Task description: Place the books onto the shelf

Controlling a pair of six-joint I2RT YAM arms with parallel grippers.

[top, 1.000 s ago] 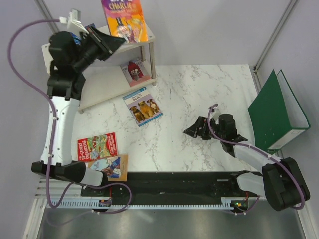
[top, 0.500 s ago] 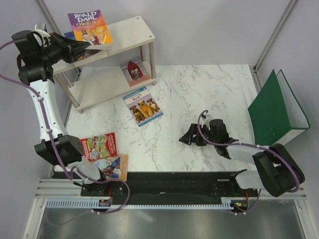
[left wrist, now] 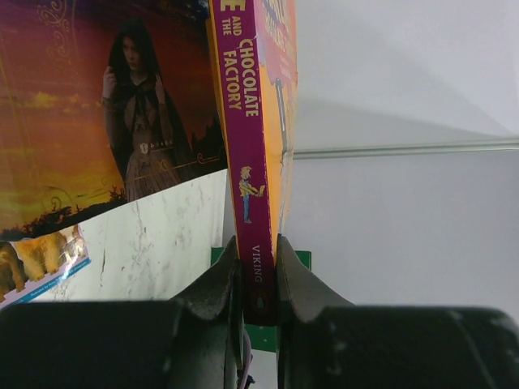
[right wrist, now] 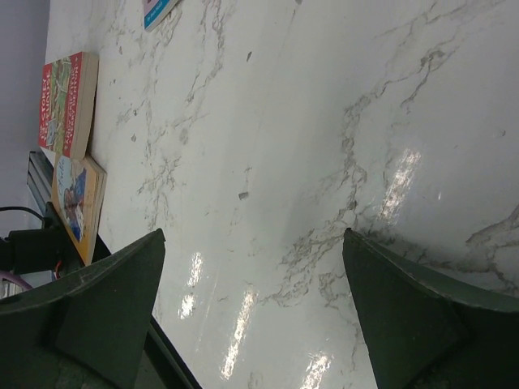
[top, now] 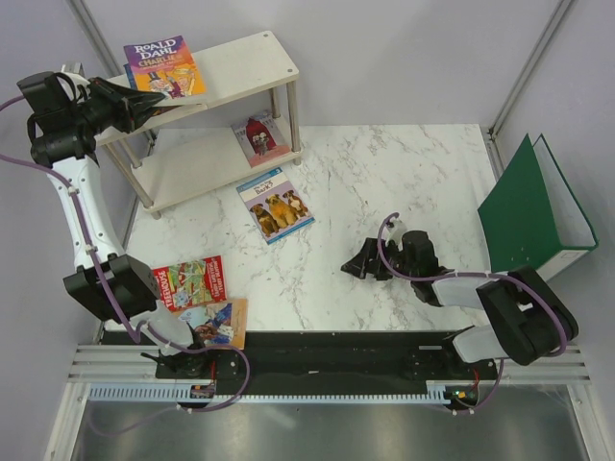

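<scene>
**Now: Dahl paperback in my left grip at the shelf's left end**

Roald Dahl paperback (top: 163, 65) is clamped at the foot of its spine (left wrist: 247, 162) in my left gripper (left wrist: 258, 267), jaws closed tight on it. It sits over the left end of the shelf (top: 245, 67), top board, cover tilted up to the overhead camera. Its long axis runs crosswise to my fingers, and free board lies to the right of it. My judgement: the set-down turns on that gap between the book's edge and the board.

Hidden: my gripper covers the book's lower edge, so I can't tell if it touches the board. In the wrist view a book with a cloaked woman on the cover (left wrist: 122, 121) is just beside the Dahl; touching or not, unclear.

A small red-cover book (top: 259, 136) is at the lower tier's right end. On the table: dogs book (top: 276, 205) near the shelf, red Treehouse book (top: 189, 281) and orange-brown book (top: 216, 322) by my left base.

Right gripper (top: 370, 261) is wide open, empty, low at mid-table, well away from the shelf.
</scene>
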